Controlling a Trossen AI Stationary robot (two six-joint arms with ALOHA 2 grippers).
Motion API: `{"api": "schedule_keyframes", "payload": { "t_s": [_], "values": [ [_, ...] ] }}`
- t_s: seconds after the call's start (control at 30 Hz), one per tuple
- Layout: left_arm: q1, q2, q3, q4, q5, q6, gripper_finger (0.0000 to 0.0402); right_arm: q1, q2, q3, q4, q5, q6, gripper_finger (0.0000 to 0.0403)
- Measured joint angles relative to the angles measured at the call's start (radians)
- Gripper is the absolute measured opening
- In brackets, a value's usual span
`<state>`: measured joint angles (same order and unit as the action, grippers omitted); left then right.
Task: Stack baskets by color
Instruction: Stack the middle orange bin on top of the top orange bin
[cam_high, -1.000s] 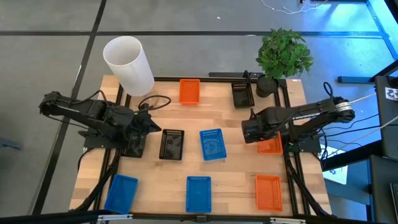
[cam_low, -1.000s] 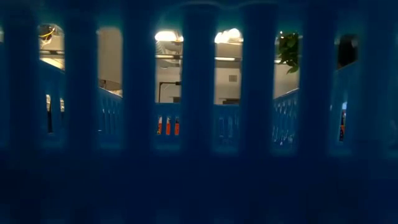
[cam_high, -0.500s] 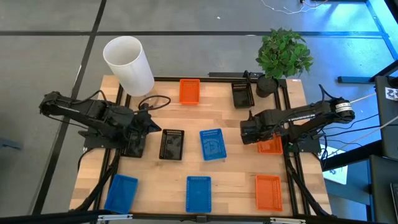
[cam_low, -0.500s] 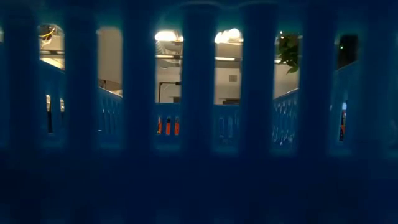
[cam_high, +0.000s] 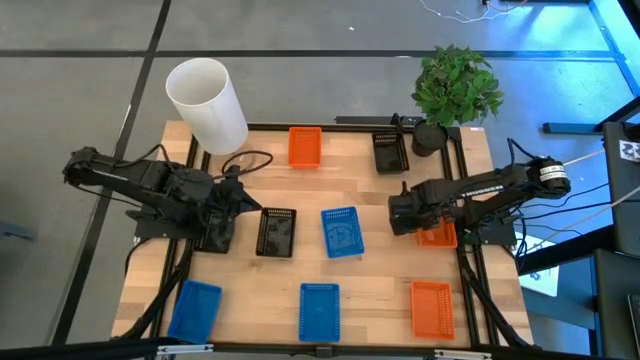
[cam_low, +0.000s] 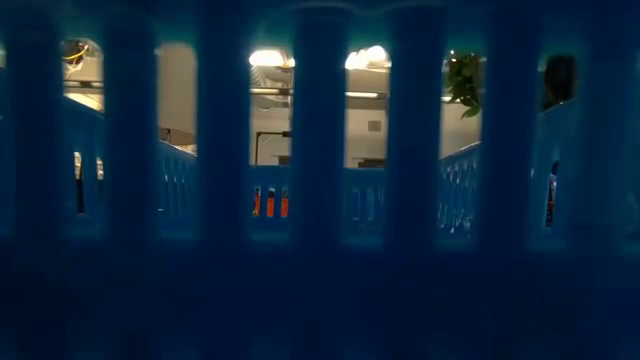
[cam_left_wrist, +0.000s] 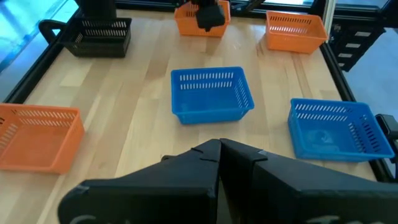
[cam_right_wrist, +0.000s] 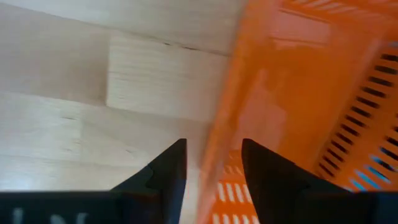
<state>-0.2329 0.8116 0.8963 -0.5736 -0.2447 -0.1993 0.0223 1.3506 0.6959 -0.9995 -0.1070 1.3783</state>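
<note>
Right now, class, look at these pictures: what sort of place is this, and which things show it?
Probably a robotics lab or test workspace: a wooden table framed by dark rails, two robot arms mounted at its sides, colored baskets laid out on it, cables trailing beside it on a bare concrete floor.

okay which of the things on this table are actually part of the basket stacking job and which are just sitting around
Part of the job:
orange baskets
blue baskets
black baskets
right hand, open around the rim of the middle orange basket

Just lying about:
white cylinder
potted plant
black cable
</note>
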Motion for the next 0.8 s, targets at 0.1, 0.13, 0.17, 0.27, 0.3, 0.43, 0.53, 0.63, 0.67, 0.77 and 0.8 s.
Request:
{"api": "schedule_keyframes", "payload": {
  "t_s": [0.1,0.13,0.17,0.27,0.3,0.43,0.53,0.63,0.67,0.77,0.8],
  "values": [
    [0.0,0.0,0.0,0.0,0.0,0.0,0.0,0.0,0.0,-0.022,0.058,0.006,-0.004,0.0106],
    [0.0,0.0,0.0,0.0,0.0,0.0,0.0,0.0,0.0,-0.029,0.078,0.007,-0.013,0.0085],
    [0.0,0.0,0.0,0.0,0.0,0.0,0.0,0.0,0.0,-0.035,0.094,0.008,-0.028,0.0063],
    [0.0,0.0,0.0,0.0,-0.001,0.0,0.0,0.0,-0.001,-0.045,0.126,0.019,-0.057,0.0012],
    [0.0,0.0,0.0,-0.001,-0.001,0.0,0.0,0.0,-0.001,-0.045,0.128,0.024,-0.061,0.0011],
    [0.0,0.0,0.0,-0.001,-0.008,0.0,0.0,0.0,0.0,-0.013,0.132,0.077,-0.101,0.0004],
    [0.0,0.0,0.0,-0.001,-0.008,0.0,0.0,-0.006,0.0,0.032,0.138,0.091,-0.127,0.0003],
    [0.0,0.0,0.0,-0.001,-0.008,0.0,0.0,-0.011,0.0,0.094,0.141,0.101,-0.181,0.0002],
    [0.0,0.0,0.0,-0.001,-0.008,0.0,0.0,-0.012,0.0,0.118,0.14,0.114,-0.2,0.0002],
    [0.0,0.0,0.0,-0.001,-0.008,0.0,0.0,-0.012,0.0,0.196,0.138,0.149,-0.259,0.0002],
    [0.0,0.0,0.0,-0.001,-0.008,0.0,0.0,-0.012,0.0,0.221,0.139,0.164,-0.279,0.0002]
  ]
}}
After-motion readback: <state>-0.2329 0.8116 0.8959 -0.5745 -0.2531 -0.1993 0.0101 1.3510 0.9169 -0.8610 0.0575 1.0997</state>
